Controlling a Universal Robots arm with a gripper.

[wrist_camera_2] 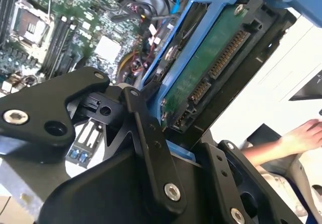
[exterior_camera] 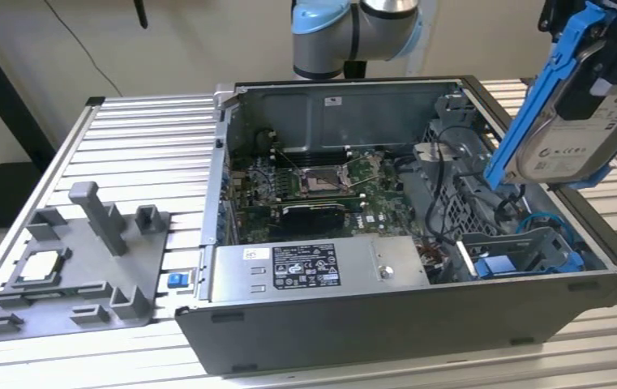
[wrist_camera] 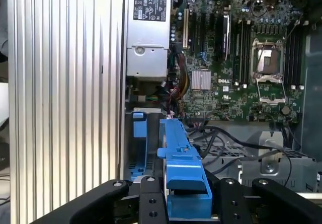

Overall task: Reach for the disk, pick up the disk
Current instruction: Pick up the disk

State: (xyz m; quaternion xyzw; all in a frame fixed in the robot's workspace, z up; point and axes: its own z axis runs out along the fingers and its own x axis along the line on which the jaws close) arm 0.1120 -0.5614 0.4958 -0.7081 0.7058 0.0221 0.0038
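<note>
**Disk held clear of the computer case**

The disk point(exterior_camera: 579, 134) is off its seat and hangs in the air above the open computer case point(exterior_camera: 395, 324), at the exterior view's right. It stands nearly on edge, tilted, with its white label facing the camera and its blue bracket point(exterior_camera: 551, 89) running up along the side.

The gripper point(wrist_camera_2: 151, 118) is closed on the disk. In the second wrist view the black fingers point(wrist_camera_2: 143, 133) clamp the lower end of the bracket, and the green circuit board point(wrist_camera_2: 211, 68) on the disk's underside, with its connector row, faces outward. In the first wrist view the bracket's blue edge point(wrist_camera: 182, 168) sits between the two black finger links.

Handling notes, as a judgement:
- The disk is a rigid metal block, fairly heavy for its size. Held at one end, it will tend to lever downward in the grip.
- The bracket is thin plastic and may flex or slide slightly under the clamp.
- The circuit board and connector are fragile. Contact belongs on the bracket's side rails or the metal body, not on the board.
- Knocks against the case walls should be avoided.

Inside the case lie the motherboard point(exterior_camera: 319, 182) and an empty blue tray point(exterior_camera: 524, 255). A grey fixture point(exterior_camera: 81, 267) stands on the slatted table point(exterior_camera: 146, 130). A person's hand point(wrist_camera_2: 302, 136) is visible in the second wrist view, well apart from the disk.
</note>
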